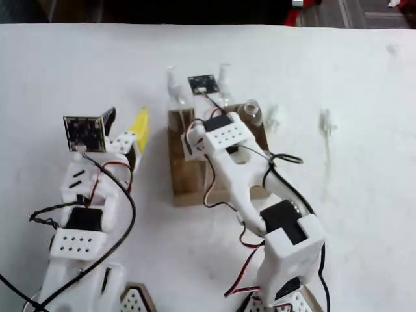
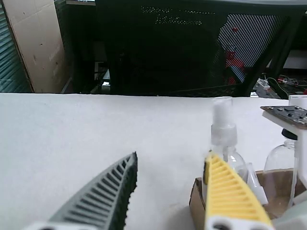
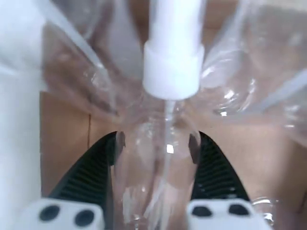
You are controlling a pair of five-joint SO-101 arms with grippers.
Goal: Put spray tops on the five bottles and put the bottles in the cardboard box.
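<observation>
jaws first: the right jaws pinch a clear bottle [image 3: 153, 163], one black finger pressed to each side of its body just under the white spray top [image 3: 172, 67]. the bottle hangs upright over the far end of the cardboard box [image 1: 188, 175], which sits mid-desk, nearer the far edge. two more clear bottles crowd it, one on each side [image 3: 76, 62] [image 3: 259, 72], close enough that i cannot tell whether they touch.

at the box's far right corner a bottle [image 1: 251, 112] seems to have no top. two loose spray tops [image 1: 273, 118] [image 1: 327, 122] lie on the desk [image 1: 97, 65] beyond it, toward the right edge.

the left jaws hover wide apart with nothing in them, grey finger [image 2: 110, 196] and yellow finger [image 2: 230, 196], just beside the box's left wall.

risks, as i judge them:
- the soft plastic may buckle or slide in the grip and drop the bottle crooked.
- lowering into so tight a gap could knock a neighbour over.
- opening the right jaws in that gap could shove a neighbour, or tip the bottle itself on the way out.
- the arm's loose wires could catch a spray top.
</observation>
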